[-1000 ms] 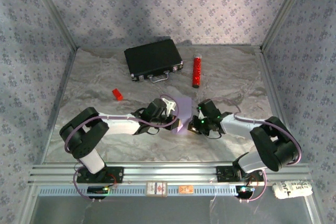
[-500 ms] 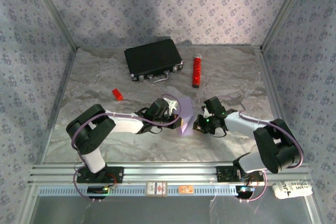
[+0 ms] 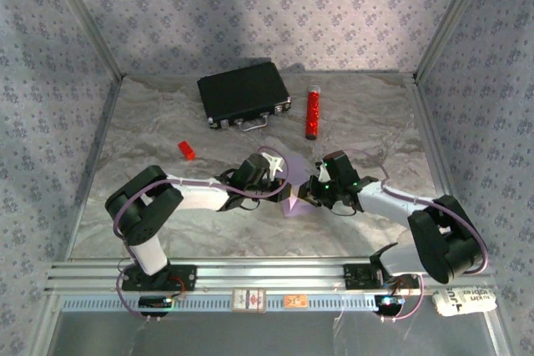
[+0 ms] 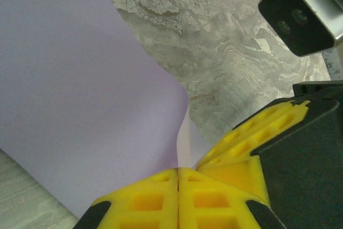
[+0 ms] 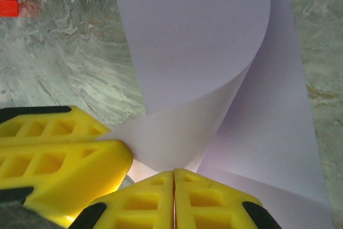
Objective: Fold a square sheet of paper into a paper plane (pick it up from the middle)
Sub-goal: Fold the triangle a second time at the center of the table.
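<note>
Pale lilac square sheet of paper (image 3: 291, 177) clamped from both sides

My left gripper (image 4: 178, 171) has its yellow fingers (image 4: 144, 202) pressed together on an edge of the sheet. My right gripper (image 5: 173, 174) pinches it just beside, the two nearly touching. The paper curls up between them over the middle of the grey marbled table (image 3: 167, 206). A small red block (image 3: 186, 150), black rectangular case (image 3: 244, 95) and red cylinder (image 3: 313, 114) lie well apart.

Both arms crouch low, elbows bent outward, forearms reaching toward each other; the left gripper (image 3: 282, 189) and right gripper (image 3: 302, 194) meet almost tip to tip; each has its jaws pressed together, pinching the square sheet of paper (image 4: 80, 79).
</note>
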